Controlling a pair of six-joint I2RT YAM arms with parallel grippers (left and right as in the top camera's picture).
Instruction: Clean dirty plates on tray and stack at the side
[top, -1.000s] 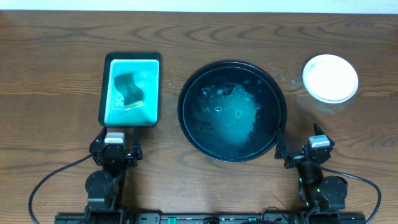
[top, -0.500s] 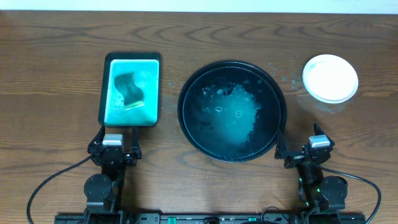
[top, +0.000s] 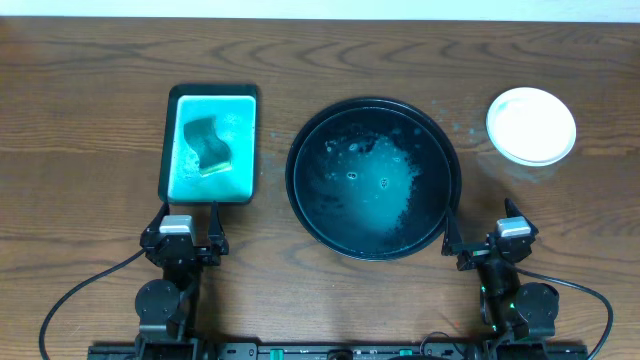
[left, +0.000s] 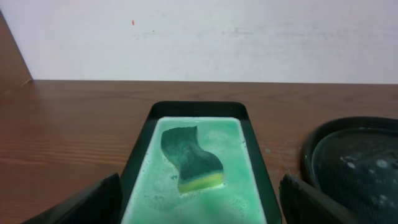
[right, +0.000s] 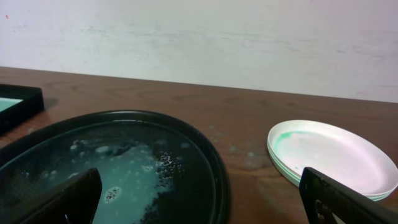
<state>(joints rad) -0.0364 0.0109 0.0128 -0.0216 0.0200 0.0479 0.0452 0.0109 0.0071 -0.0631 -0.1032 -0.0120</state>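
Observation:
The white plates (top: 531, 125) sit stacked on the bare wood at the far right, also in the right wrist view (right: 333, 157), with faint teal smears. The large round black tray (top: 298, 190) holds only teal foam and liquid; its rim shows in the right wrist view (right: 214, 168) and left wrist view (left: 310, 155). My left gripper (top: 184, 230) is open and empty just in front of the rectangular tray. My right gripper (top: 485, 240) is open and empty at the round tray's near right edge.
A rectangular black tray (top: 168, 150) of teal soapy liquid stands at the left, with a dark green and yellow sponge (top: 207, 145) lying in it, also in the left wrist view (left: 191, 158). A pale wall lies behind the table.
The left arm has barely moved. Nothing else has moved.

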